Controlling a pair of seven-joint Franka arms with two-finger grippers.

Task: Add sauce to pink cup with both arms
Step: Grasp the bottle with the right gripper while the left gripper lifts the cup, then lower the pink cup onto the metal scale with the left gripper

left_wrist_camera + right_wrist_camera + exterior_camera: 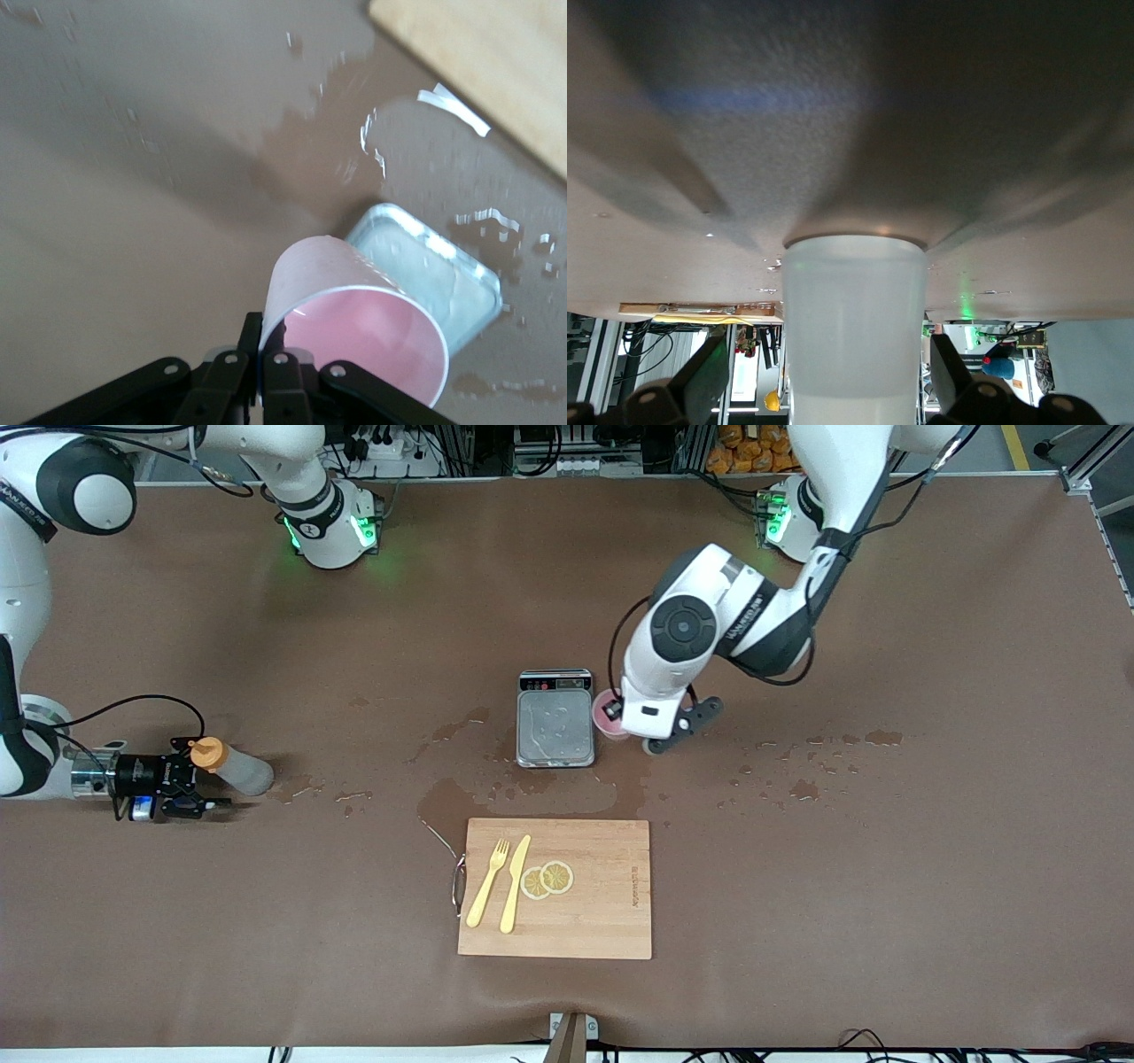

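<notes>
Left hand (pixel 259 372): pinching the pink cup (pixel 354 323) by its rim, beside the scale (pixel 555 728).
Right hand (pixel 182 779): spread around the sauce bottle (pixel 232 766), standing at its end of the surface.
Tip: clamp the bottle's middle squarely before lifting.

Brown-covered table (pixel 930 886) is carrying everything. Scale (pixel 555 719) is sitting dead center, display end pointing to 12 o'clock. Wooden cutting board (pixel 602 921) is lying at 6 o'clock from the scale, carrying a yellow fork (pixel 488 883), yellow knife (pixel 515 884) and two lemon slices (pixel 547 880). Wet patches (pixel 461 802) are spreading between scale and board, more droplets trailing off at 3 o'clock. Sauce bottle (pixel 236 768) is standing at 9 o'clock, well apart.
</notes>
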